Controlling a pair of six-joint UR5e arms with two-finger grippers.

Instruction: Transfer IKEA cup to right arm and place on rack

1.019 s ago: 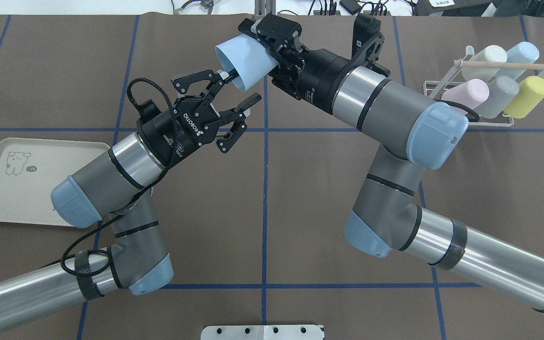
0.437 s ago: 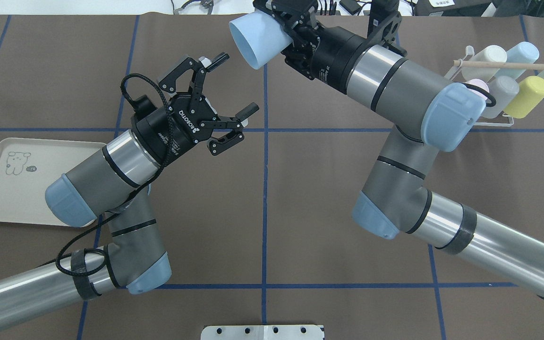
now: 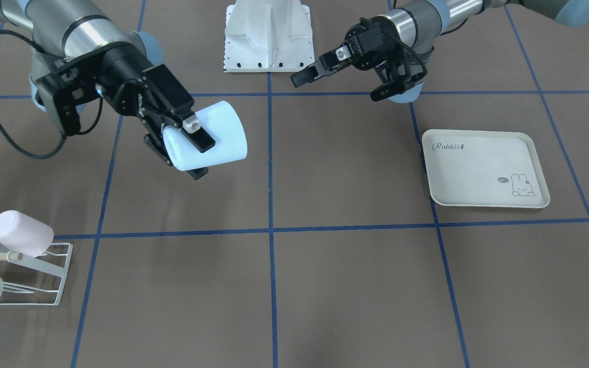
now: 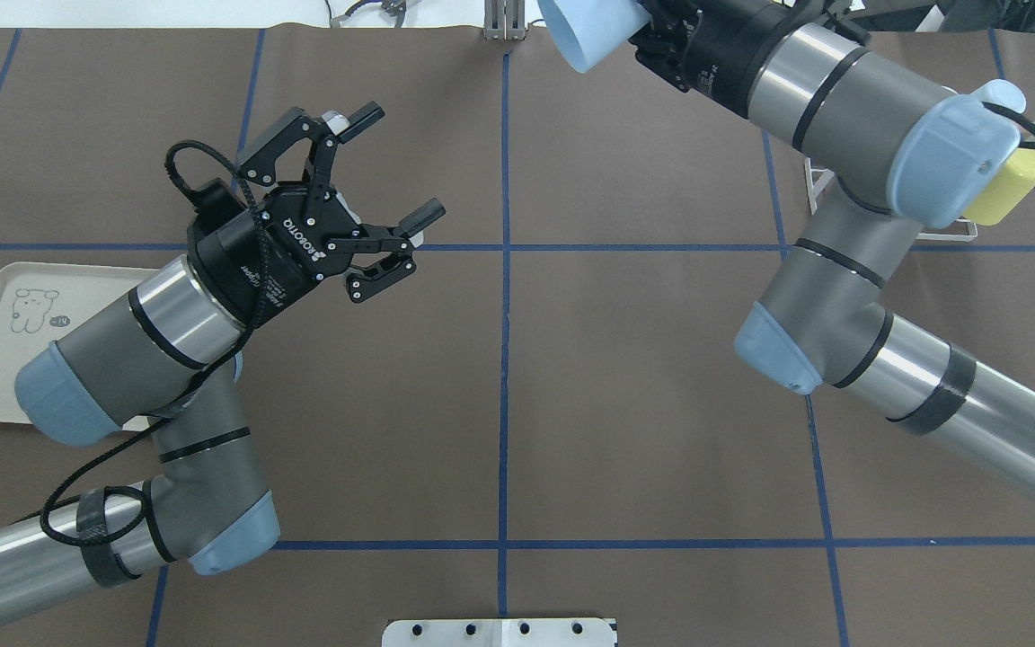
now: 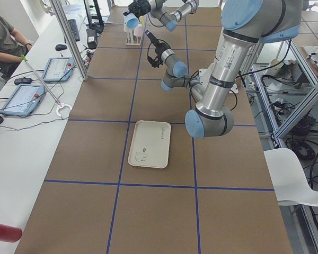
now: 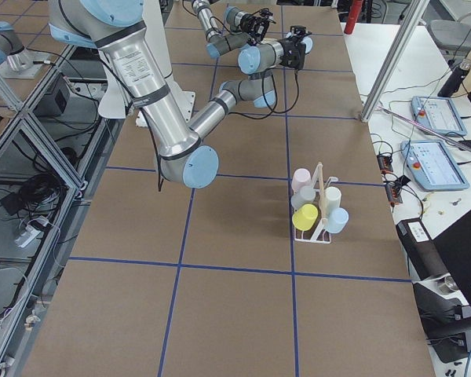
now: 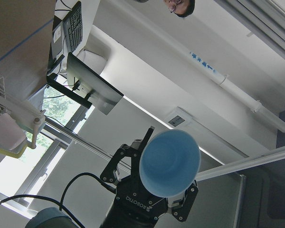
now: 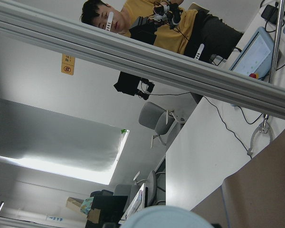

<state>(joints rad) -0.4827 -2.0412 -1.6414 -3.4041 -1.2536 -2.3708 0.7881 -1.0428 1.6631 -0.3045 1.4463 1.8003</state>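
Observation:
My right gripper (image 3: 196, 153) is shut on the light blue IKEA cup (image 3: 212, 138) and holds it on its side in the air, mouth away from the wrist. In the overhead view the cup (image 4: 588, 29) is at the far edge, right of centre. My left gripper (image 4: 398, 163) is open and empty, well apart from the cup, left of centre; it also shows in the front view (image 3: 336, 88). The left wrist view looks into the cup's mouth (image 7: 170, 163). The white wire rack (image 3: 62, 276) with its wooden rod stands at the table's right end, mostly hidden under my right arm in the overhead view.
Several pastel cups hang on the rack (image 6: 318, 200), among them a pink one (image 3: 21, 232) and a yellow one (image 4: 1007, 193). A cream rabbit tray (image 3: 483, 168) lies on my left side. The white base mount (image 3: 268, 36) sits at the near centre edge.
My right arm has carried the cup away from the left gripper, farther off and to the right. My left gripper, still open, has drawn back to the left.

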